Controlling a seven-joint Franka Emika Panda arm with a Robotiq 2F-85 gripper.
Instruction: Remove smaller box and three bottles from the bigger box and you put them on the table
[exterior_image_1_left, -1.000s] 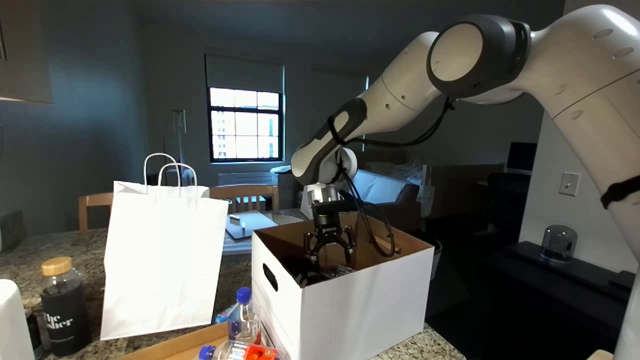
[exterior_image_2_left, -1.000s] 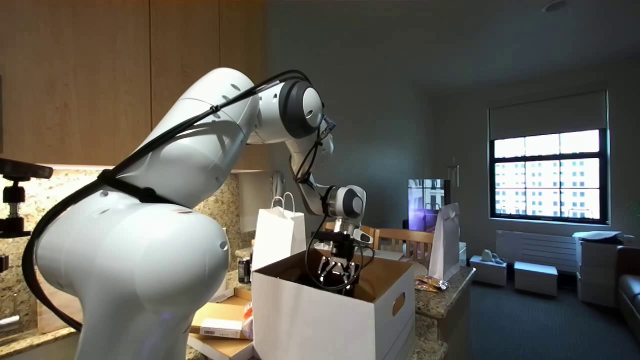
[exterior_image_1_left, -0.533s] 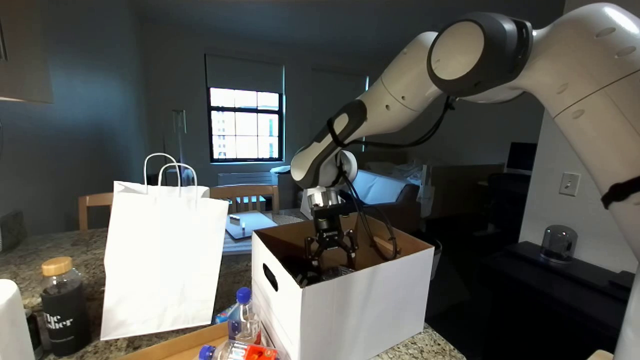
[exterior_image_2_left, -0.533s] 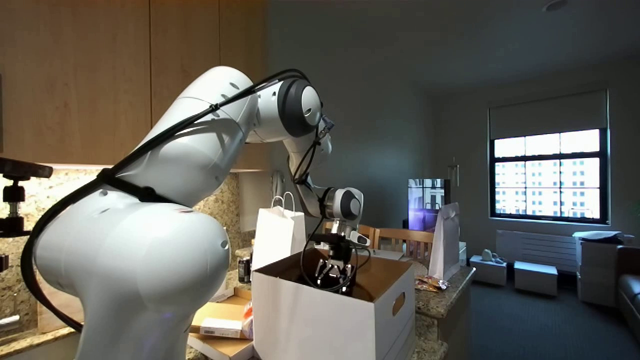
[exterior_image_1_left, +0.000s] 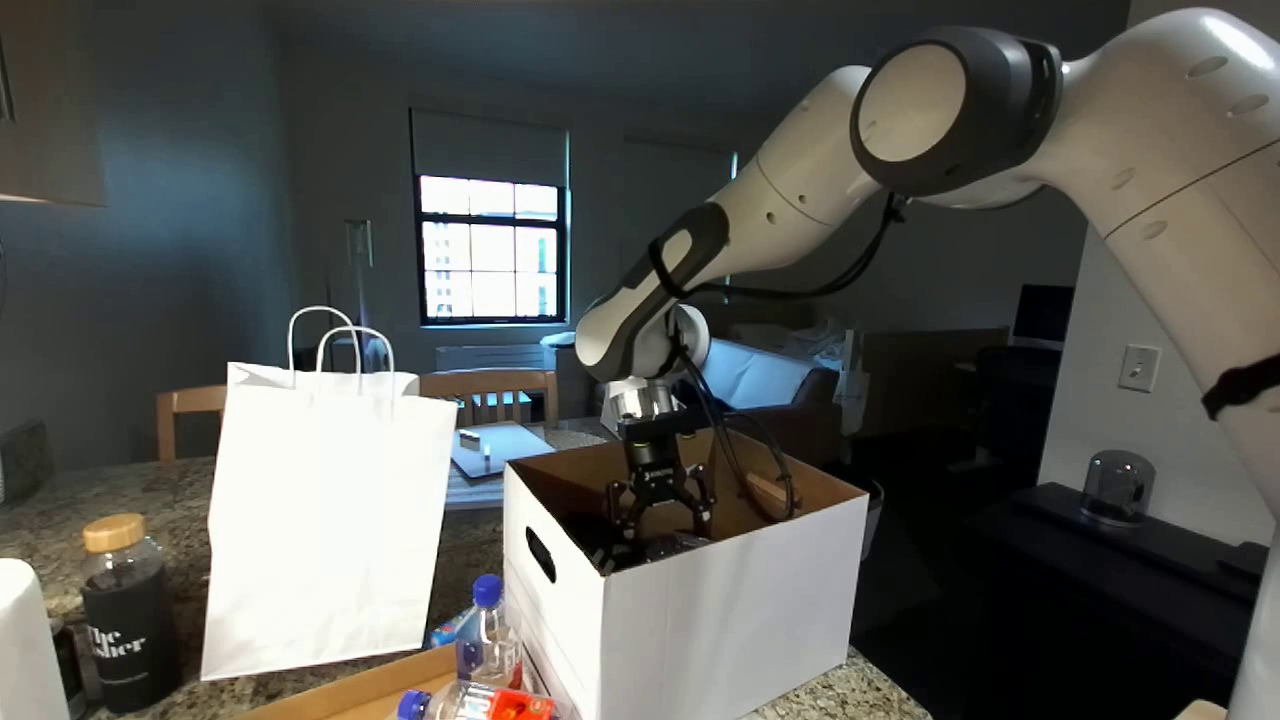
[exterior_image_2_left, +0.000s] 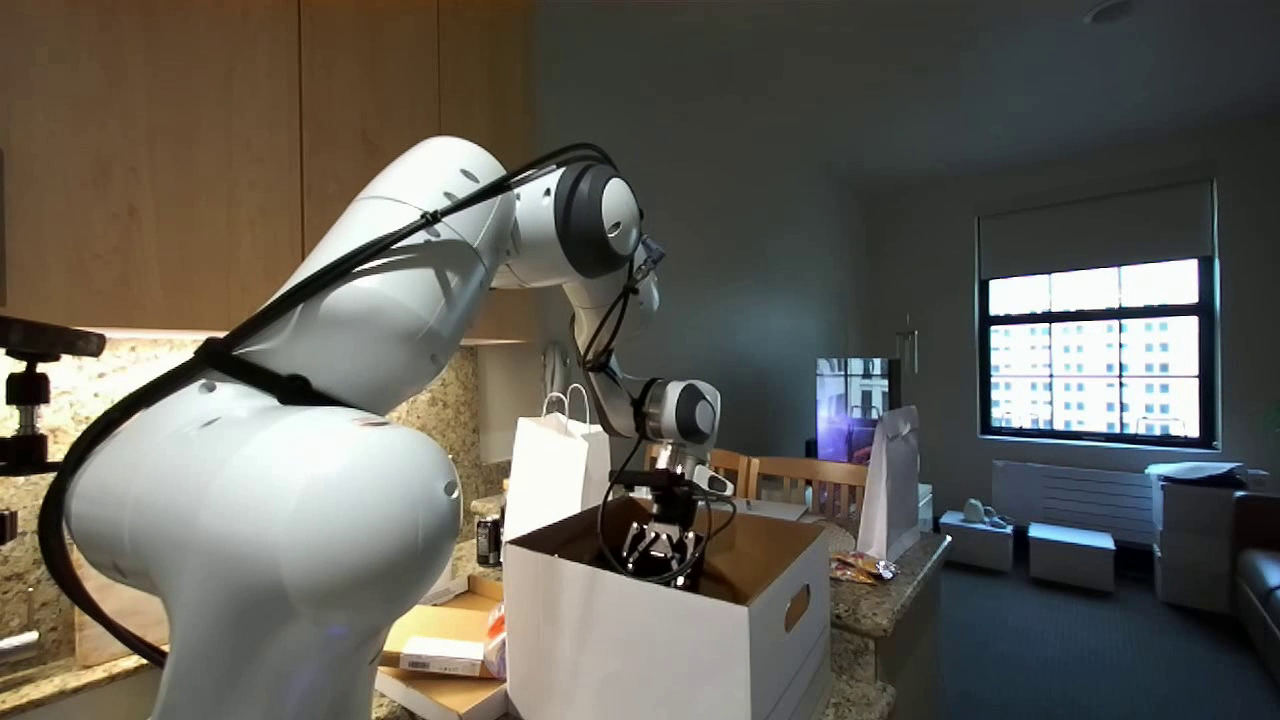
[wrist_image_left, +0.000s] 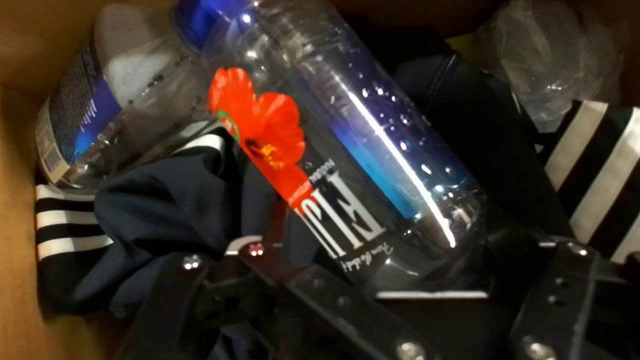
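1. Black two-fingered gripper (exterior_image_1_left: 665, 523), fingers wide apart, sits a little farther left than a second ago in an exterior view, down inside the large white cardboard carton with brown lining (exterior_image_2_left: 620, 630).
2. Carton walls hem it in; navy cloth with white stripes (wrist_image_left: 167, 200) and crumpled clear plastic (wrist_image_left: 555, 65) share the space. Tall white paper bag with handles (exterior_image_1_left: 320, 530) stands outside, near.
3. Clear plastic bottle with red-flower label (wrist_image_left: 350, 150) lies over the cloth, base toward the gap between the fingers (contact: can't tell). A second clear bottle (wrist_image_left: 140, 85) lies just beside it.
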